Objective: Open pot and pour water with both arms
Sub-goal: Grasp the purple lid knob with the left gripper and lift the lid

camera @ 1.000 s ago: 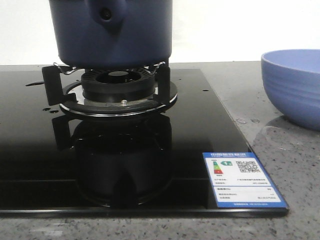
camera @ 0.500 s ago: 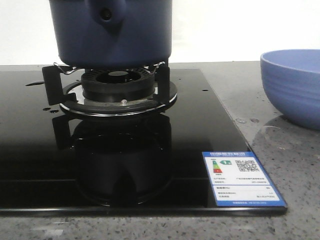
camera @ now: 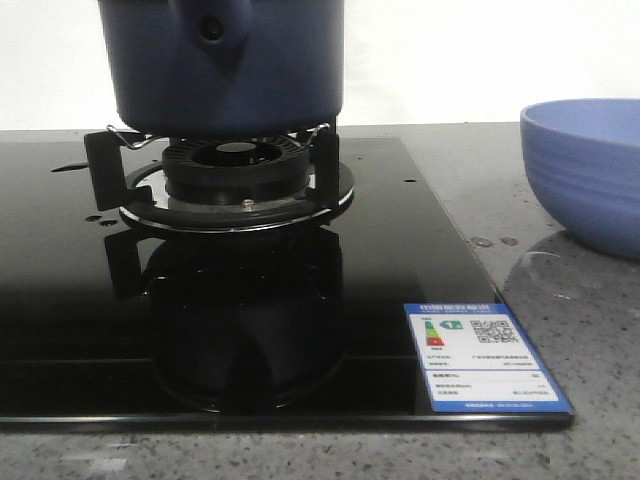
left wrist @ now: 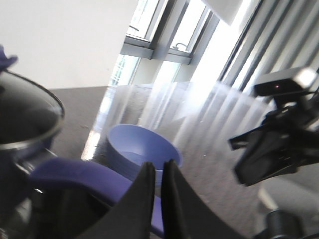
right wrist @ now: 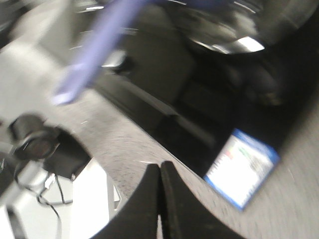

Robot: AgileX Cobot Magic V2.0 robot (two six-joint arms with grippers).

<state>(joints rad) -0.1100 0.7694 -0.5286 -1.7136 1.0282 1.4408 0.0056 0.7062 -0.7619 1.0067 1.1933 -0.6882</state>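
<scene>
Pot (camera: 225, 65) sits on burner (camera: 235, 170). Left claw (left wrist: 155, 174) and right claw (right wrist: 160, 174): both fully closed, holding nothing.

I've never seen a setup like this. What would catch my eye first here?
Most striking is the dark blue pot sitting on the burner stand of a glossy black cooktop, filling the top of the front view. To its right on the speckled counter stands a lighter blue bowl, and a blue-edged energy label sits on the cooktop's near right corner. The left wrist view shows a glass lid on the pot.
</scene>
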